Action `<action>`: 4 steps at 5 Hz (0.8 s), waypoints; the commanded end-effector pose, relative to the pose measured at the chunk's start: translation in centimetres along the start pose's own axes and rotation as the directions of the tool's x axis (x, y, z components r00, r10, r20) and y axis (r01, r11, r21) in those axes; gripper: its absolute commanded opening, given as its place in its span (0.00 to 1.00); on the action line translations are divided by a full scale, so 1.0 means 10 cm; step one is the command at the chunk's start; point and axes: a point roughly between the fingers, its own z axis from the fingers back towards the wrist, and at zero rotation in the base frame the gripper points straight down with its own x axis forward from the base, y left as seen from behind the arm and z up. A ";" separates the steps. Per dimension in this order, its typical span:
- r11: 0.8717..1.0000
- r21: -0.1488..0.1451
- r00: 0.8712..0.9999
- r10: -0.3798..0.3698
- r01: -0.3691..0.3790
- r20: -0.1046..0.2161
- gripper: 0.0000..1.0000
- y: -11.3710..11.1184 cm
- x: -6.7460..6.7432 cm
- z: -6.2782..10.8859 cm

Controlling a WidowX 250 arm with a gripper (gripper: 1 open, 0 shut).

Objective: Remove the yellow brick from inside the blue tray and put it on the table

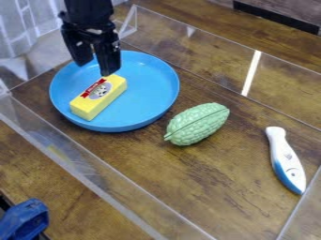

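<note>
Where wood planks (150,178) show: glossy panels (63,150).

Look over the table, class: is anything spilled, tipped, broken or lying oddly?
Nothing stands out. The yellow brick lies flat inside the blue tray, the green vegetable and the white and blue tool rest on the table, and nothing looks spilled or damaged.

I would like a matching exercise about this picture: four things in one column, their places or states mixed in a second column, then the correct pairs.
1. yellow rectangular brick with red-and-white label
2. green ridged oval vegetable
3. white and blue tool
4. black gripper

A. open, above the tray's far side
B. at the right edge of the wooden table
C. inside the round blue tray
D. on the table, beside the tray

Pairs: 1-C, 2-D, 3-B, 4-A
</note>
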 end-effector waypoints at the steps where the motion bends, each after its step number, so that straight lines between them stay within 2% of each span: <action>1: 1.000 0.011 0.999 -0.006 0.006 0.033 1.00 0.04 0.02 0.03; 4: 0.999 0.003 0.998 -0.049 0.049 0.031 1.00 0.03 0.03 -0.23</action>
